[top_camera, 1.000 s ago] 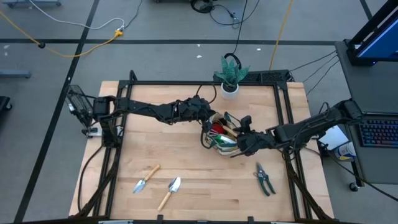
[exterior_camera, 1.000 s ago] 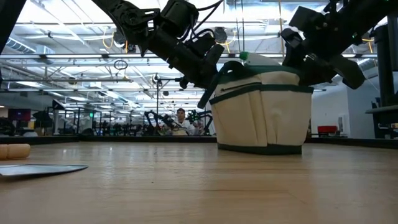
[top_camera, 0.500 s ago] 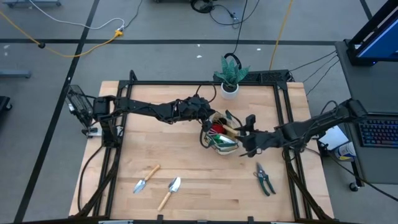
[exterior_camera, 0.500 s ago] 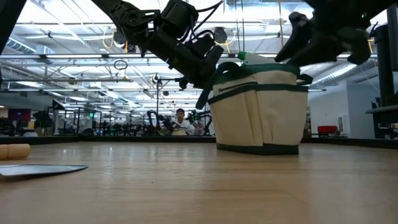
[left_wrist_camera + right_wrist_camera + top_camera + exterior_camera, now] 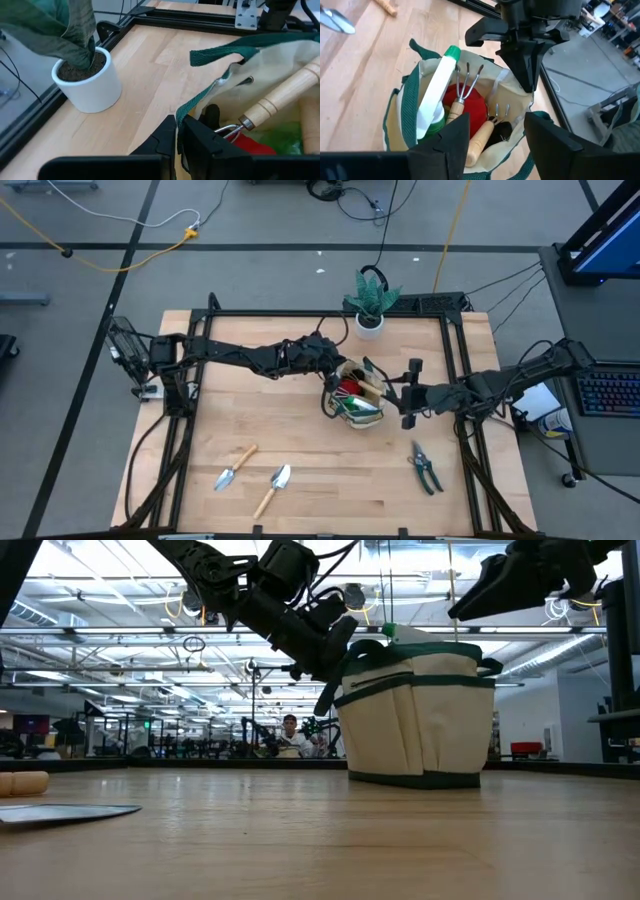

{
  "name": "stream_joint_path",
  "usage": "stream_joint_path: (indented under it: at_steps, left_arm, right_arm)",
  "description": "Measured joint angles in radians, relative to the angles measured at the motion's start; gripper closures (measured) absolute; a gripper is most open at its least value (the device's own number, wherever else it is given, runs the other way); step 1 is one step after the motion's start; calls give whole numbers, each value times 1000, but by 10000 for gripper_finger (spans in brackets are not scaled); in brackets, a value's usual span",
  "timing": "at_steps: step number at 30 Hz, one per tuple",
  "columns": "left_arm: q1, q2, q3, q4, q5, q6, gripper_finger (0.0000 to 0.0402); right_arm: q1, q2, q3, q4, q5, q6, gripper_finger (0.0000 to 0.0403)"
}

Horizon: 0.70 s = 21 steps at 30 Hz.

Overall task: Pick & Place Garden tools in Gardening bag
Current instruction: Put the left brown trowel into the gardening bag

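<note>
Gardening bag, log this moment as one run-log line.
left gripper: shut on gardening bag rim | right gripper: open above bag | pruning shears, two trowels: on table

The left gripper (image 5: pixel 176 131) has its jaws pressed together on the dark green trim of the gardening bag (image 5: pixel 260 75) at its rim. Inside the open bag lie a wooden handle (image 5: pixel 280 97) with a metal collar, a red piece (image 5: pixel 245 146) and something green (image 5: pixel 285 140). A white pot (image 5: pixel 89 82) with soil and green leaves stands on the wooden counter (image 5: pixel 165 70), apart from the bag, near the counter's black frame (image 5: pixel 30 125).
</note>
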Motion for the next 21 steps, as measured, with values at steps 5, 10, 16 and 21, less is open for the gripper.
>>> stream_joint_path:
  at_steps: [5,10,16,21]
  left_arm:
    - [-4,0,0,0,9,55,351]
    - [-4,0,0,2,9,61,290]
    - [-22,-30,-3,42,7,115,222]
    - [-53,-117,-1,48,5,140,203]
  right_arm:
    - [0,0,0,0,0,60,201]
    - [0,0,0,0,0,113,181]
    - [0,0,0,-1,0,178,174]
    - [0,0,-1,-4,0,218,178]
